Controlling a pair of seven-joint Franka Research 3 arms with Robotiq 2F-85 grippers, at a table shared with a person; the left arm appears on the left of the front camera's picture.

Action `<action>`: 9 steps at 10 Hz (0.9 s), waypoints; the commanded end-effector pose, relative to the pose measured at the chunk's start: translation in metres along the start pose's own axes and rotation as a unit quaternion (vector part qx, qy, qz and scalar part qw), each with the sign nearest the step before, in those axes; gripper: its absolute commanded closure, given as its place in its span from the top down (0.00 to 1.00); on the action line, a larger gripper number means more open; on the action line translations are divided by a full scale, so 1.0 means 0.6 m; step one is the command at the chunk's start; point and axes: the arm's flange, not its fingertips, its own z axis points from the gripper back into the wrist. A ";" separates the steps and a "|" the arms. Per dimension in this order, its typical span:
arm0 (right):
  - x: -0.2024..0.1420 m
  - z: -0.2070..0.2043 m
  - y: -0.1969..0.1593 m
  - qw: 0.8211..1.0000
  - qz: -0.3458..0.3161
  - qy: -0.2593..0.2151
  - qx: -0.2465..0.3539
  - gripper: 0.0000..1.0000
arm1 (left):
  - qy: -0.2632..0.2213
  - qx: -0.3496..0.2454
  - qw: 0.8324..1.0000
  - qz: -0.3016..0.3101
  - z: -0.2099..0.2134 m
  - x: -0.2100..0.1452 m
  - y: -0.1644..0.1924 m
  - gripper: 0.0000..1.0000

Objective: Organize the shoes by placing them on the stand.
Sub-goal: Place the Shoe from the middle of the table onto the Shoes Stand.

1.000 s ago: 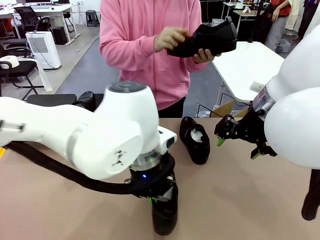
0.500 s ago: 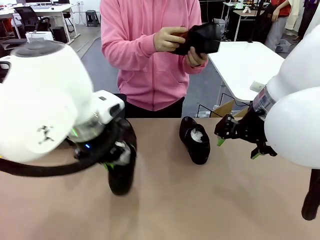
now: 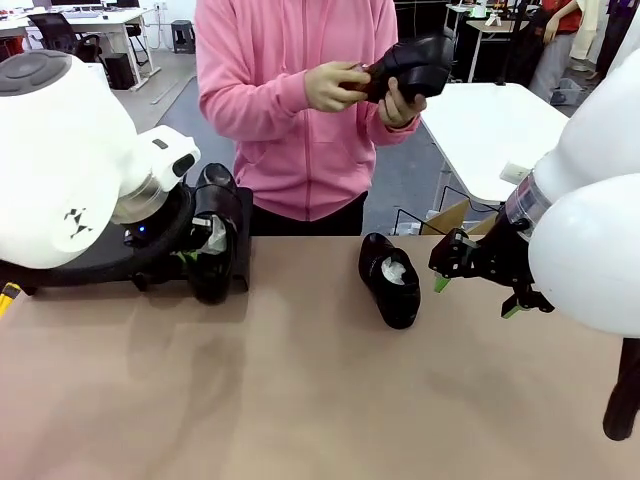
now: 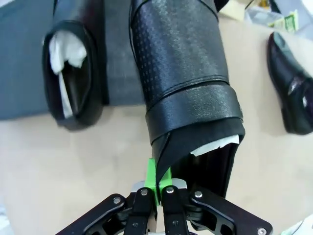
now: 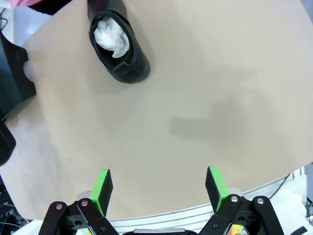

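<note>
My left gripper [image 4: 159, 178] is shut on the heel rim of a glossy black shoe [image 4: 181, 73], whose toe reaches over the dark stand [image 4: 24, 73]. In the front view this held shoe [image 3: 213, 225] hangs at the stand's right end [image 3: 244, 262]. A second shoe [image 4: 73, 83] with white paper stuffing lies on the stand beside it. A third shoe [image 3: 390, 278] lies on the tan table, also seen below my right gripper [image 5: 159, 188] as the stuffed shoe [image 5: 117, 41]. That gripper [image 3: 475, 290] stands open and holds nothing. The person holds another shoe [image 3: 415, 62] in both hands.
The person in a pink top [image 3: 290, 110] stands at the far side of the table. My bulky left arm [image 3: 60, 150] covers most of the stand. A white table [image 3: 500, 130] stands behind at the right. The tan tabletop [image 3: 320, 400] stretches in front.
My left arm has carried its shoe from the table's front edge back and to the left, up to the stand. The person has turned the shoe in their hands. My right arm has stayed still.
</note>
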 end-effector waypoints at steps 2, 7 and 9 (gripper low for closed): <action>0.006 -0.003 0.001 1.000 0.009 0.003 0.014 1.00 | -0.038 -0.026 0.999 0.014 -0.024 0.076 0.017 0.00; 0.006 -0.003 0.001 1.000 0.009 0.003 0.014 1.00 | -0.018 -0.001 0.999 0.040 -0.079 0.134 0.054 0.00; 0.006 -0.003 0.001 1.000 0.009 0.003 0.014 1.00 | -0.015 0.014 0.999 0.026 -0.096 0.147 0.060 0.00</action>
